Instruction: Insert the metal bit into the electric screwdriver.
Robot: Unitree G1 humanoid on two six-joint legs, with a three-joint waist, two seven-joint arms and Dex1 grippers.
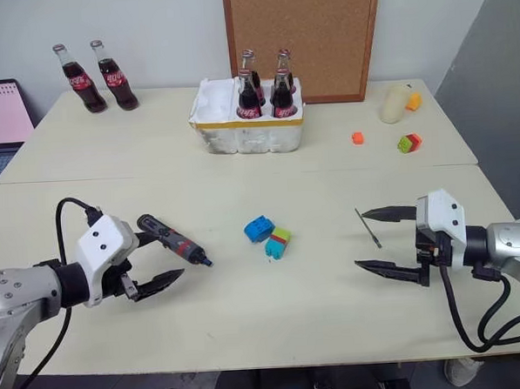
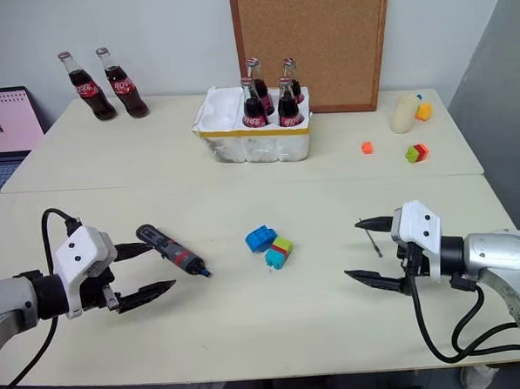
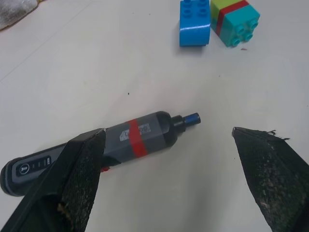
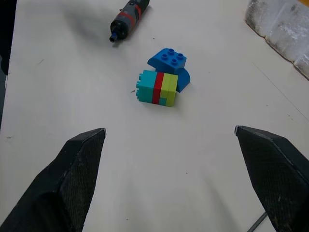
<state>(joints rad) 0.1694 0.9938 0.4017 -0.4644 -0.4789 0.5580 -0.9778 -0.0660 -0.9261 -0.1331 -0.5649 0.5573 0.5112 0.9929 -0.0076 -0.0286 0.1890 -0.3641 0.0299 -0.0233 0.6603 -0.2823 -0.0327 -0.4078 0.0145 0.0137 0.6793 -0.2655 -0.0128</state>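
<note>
Though both grippers stand wide open, nothing gripped yet. Screwdriver (image 1: 172, 240) flat on the desk (image 1: 249, 317), lying free, its front end between the fingers of the left gripper (image 1: 155, 259), nose pointing toward the coloured blocks (image 1: 269, 237) at the middle. Socket at the nose bare in the left wrist view, so no bit seated. Bit (image 1: 368, 226) also flat on the desk, well apart from the screwdriver, over on the right side, lying between the spread fingers of the right gripper (image 1: 373, 241); just a sliver of it caught beside one finger in the right wrist view. Neither gripper actually touches its item.

By judgement, task barely begun: both grippers lined up at their targets, nothing lifted, nothing joined. Left to do: close on the screwdriver, close on the bit, raise both, bring them together over the middle of the desk, align the thin rod with the socket and push it home. Blocks sitting between the two items, possibly in the way if the meeting is kept low.
</note>
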